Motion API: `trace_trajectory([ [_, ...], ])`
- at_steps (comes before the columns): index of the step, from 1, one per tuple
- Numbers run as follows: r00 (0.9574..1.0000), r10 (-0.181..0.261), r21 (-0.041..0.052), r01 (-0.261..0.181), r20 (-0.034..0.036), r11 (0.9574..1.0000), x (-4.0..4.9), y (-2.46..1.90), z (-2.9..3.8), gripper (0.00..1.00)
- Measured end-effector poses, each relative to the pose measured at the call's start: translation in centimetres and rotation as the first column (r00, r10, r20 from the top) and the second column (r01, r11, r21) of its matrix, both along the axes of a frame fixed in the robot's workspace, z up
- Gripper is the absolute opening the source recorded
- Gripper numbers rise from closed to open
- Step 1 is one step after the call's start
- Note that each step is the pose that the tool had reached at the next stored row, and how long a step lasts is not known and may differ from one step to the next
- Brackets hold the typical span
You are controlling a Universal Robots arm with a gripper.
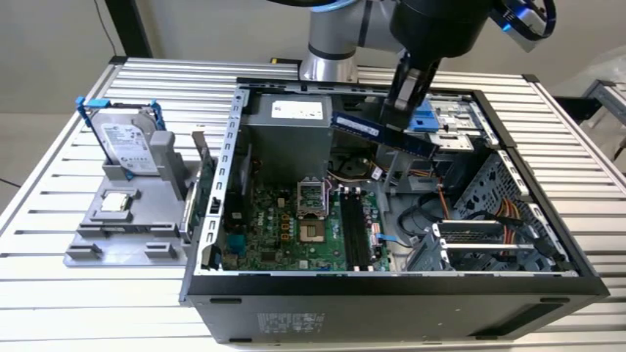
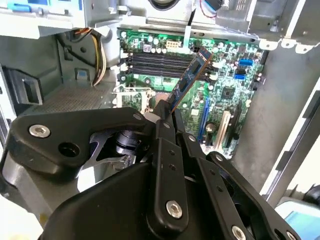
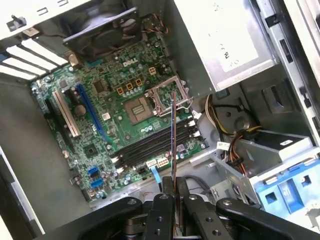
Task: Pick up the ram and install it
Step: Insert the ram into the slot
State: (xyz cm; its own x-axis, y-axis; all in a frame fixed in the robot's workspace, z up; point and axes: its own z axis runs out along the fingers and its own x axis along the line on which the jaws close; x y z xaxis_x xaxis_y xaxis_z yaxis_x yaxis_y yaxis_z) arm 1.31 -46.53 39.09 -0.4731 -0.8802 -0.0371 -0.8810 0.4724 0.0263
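My gripper [image 1: 399, 116] is shut on the ram [image 1: 358, 126], a slim blue-green stick held tilted in the air above the open computer case [image 1: 391, 282], over its back half. In the second wrist view the ram [image 2: 192, 76] sticks out from the shut gripper [image 2: 166, 111] toward the green motherboard. In the first wrist view the ram [image 3: 173, 131] shows edge-on, rising from the gripper [image 3: 175, 194] above the black memory slots [image 3: 150, 146]. Those slots [image 1: 354, 233] lie empty on the motherboard, below the ram and apart from it.
A silver hard drive [image 1: 127, 143] in a blue-tabbed bracket and a small square processor chip [image 1: 117, 202] sit on a grey fixture [image 1: 122, 246] at the exterior view's left. Inside the case are the power supply [image 1: 284, 125], the open processor socket [image 1: 311, 194], cables and a drive cage [image 1: 489, 235].
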Motion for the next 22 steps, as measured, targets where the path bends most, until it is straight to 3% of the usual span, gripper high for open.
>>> trace_trajectory([
  [5, 0.9975, -0.071, 0.0000, 0.071, 0.0000, 0.9975, 0.00, 0.00, 0.00, 0.00],
  [11, 0.9881, -0.154, 0.0000, 0.154, 0.0000, 0.9881, 0.00, 0.00, 0.00, 0.00],
  [17, 0.9732, -0.230, -0.0001, 0.230, 0.0000, 0.9732, 0.00, 0.00, 0.00, 0.00],
  [22, 0.9561, -0.293, -0.0001, 0.293, 0.0000, 0.9561, 0.00, 0.00, 0.00, 0.00],
])
